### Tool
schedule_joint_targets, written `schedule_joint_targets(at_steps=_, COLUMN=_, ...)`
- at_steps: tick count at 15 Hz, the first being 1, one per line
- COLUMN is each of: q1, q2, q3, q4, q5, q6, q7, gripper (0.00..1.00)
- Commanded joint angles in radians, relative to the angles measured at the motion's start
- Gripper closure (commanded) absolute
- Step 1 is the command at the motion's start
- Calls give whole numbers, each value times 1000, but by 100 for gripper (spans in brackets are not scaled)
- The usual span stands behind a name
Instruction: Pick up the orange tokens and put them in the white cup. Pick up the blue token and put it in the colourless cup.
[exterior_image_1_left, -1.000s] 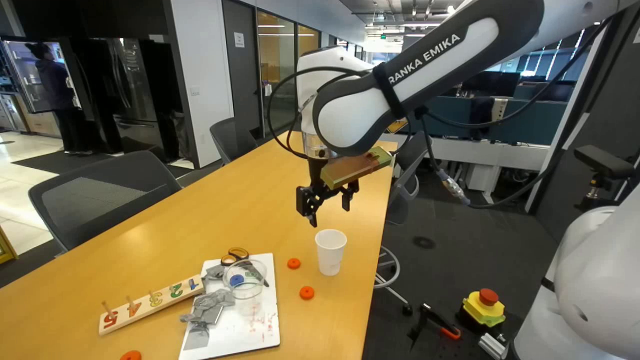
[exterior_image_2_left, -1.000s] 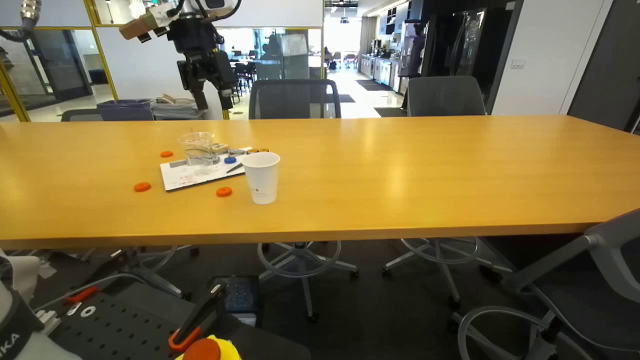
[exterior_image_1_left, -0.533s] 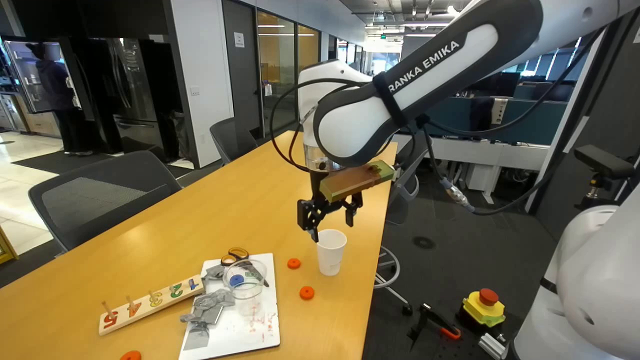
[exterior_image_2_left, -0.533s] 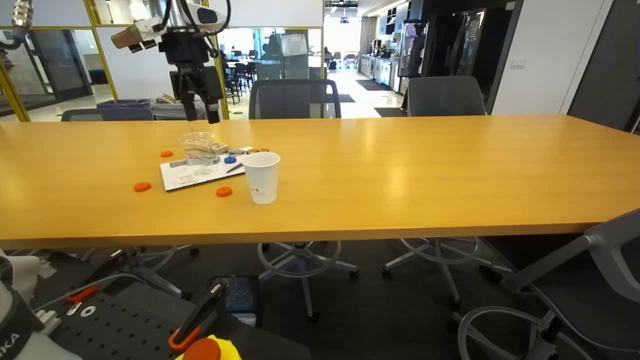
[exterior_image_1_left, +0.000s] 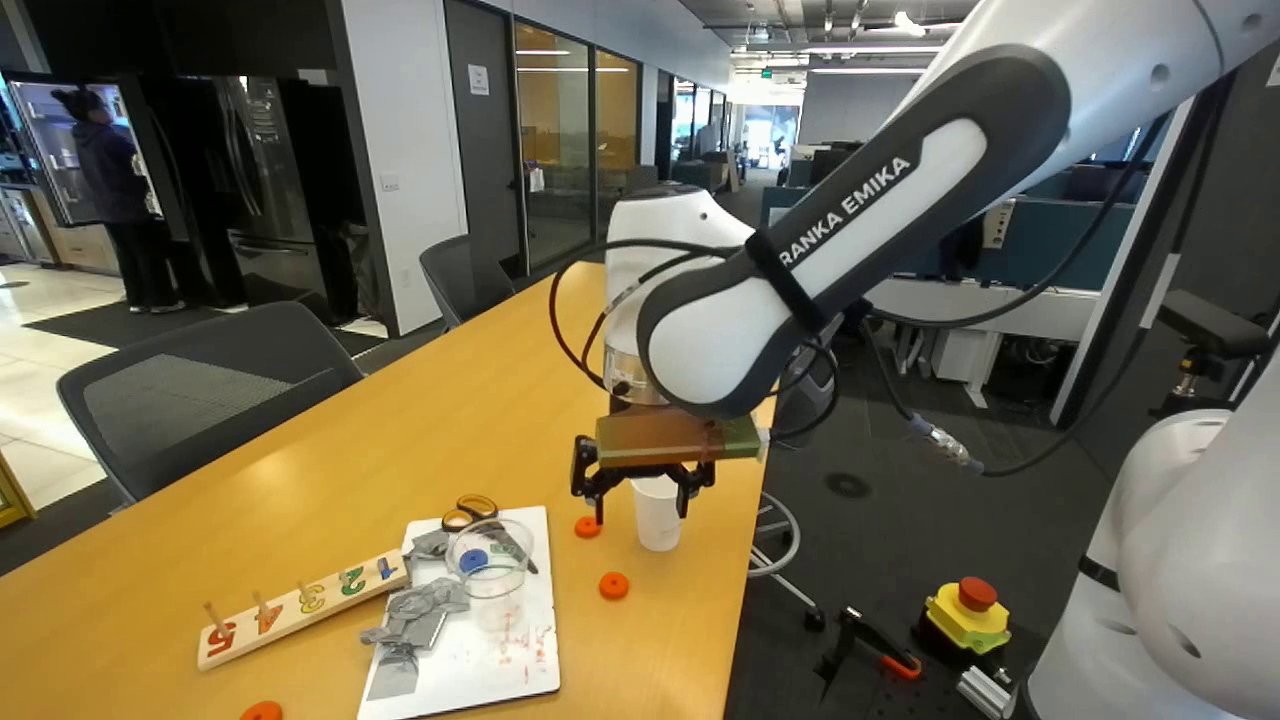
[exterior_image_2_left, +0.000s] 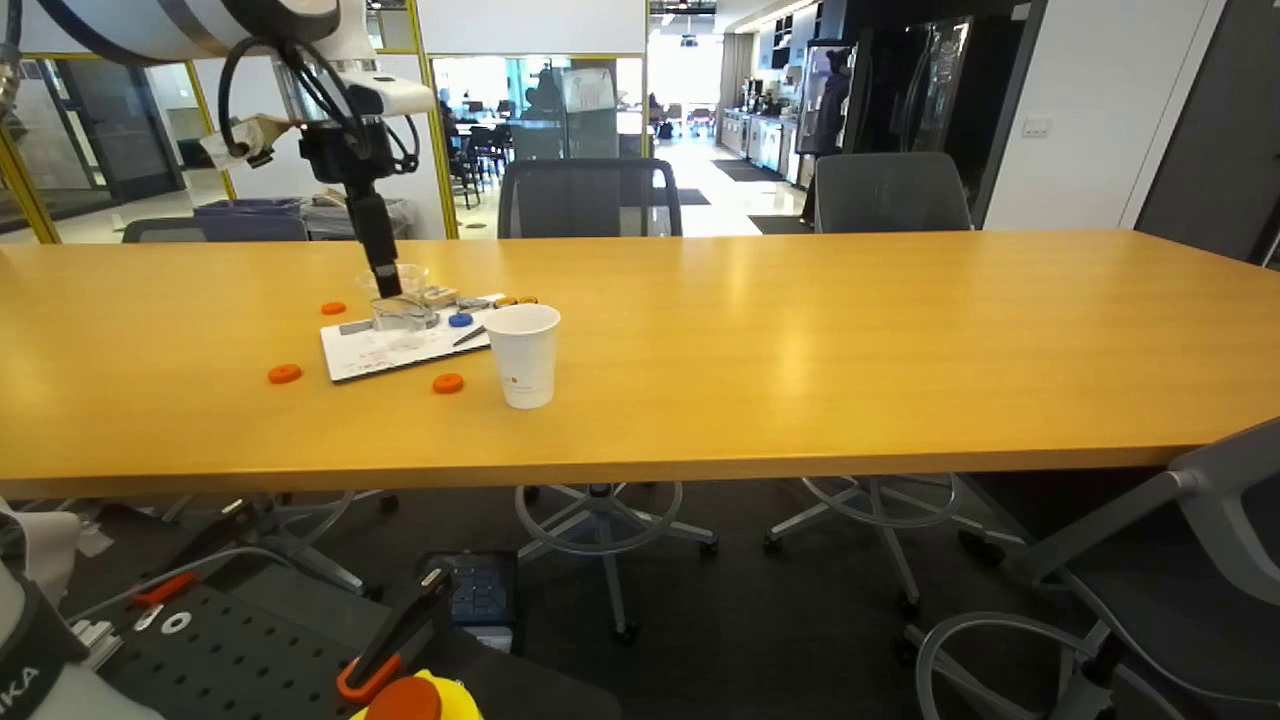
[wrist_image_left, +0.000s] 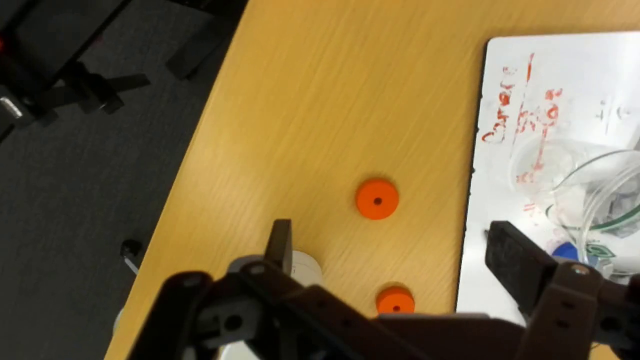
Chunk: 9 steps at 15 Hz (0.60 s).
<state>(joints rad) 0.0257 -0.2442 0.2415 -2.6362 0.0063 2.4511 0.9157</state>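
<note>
Leftmost on the desk (exterior_image_1_left: 400, 450), one orange token (exterior_image_1_left: 262, 711) lies off on its own, easy to forget. Next, on the whiteboard (exterior_image_1_left: 470, 685), the colourless cup (exterior_image_1_left: 500, 574) has the blue token (exterior_image_2_left: 460, 320) near it; a clumsy reach there could topple the cup. Then two more orange tokens (exterior_image_1_left: 614, 586) lie loose, and too shallow a pinch might send one skidding. Above them hangs the hand (exterior_image_1_left: 641, 516), spread and empty; drifting sideways, it could tip the white cup (exterior_image_1_left: 658, 528), farthest right.

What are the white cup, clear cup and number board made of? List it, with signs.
White cup: probably paper, matte; opaque, tapered disposable shape, though plastic is possible.
Clear cup: likely glossy plastic; the blue token shows through and the rim catches light, though glass is possible.
Number board: apparently wood, smooth; pale tan body, tan pegs.
</note>
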Motion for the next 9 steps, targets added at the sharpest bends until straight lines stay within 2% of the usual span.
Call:
schedule_joint_targets(at_steps=1, q1=-37, q2=79, q3=33, q4=-40, q5=-117, q6=209, q7=251, gripper=0)
schedule_joint_targets(at_steps=3, q1=-63, q2=134, q3=38, q4=-41, q5=-246, q6=270, q7=403, gripper=0)
schedule_joint_targets(at_steps=5, q1=-66, q2=192, q3=22, q4=-17, q5=-369, q6=260, q7=539, gripper=0)
schedule_joint_targets(at_steps=6, q1=-57, q2=221, q3=5, q4=-3, q5=-408, q6=246, q7=589, gripper=0)
schedule_joint_targets(at_steps=7, q1=-79, q2=247, q3=22, q4=7, q5=-437, q6=243, q7=629, gripper=0)
schedule_joint_targets(at_steps=9, q1=-70, q2=310, q3=11, q4=37, q5=-441, q6=235, q7=651, gripper=0)
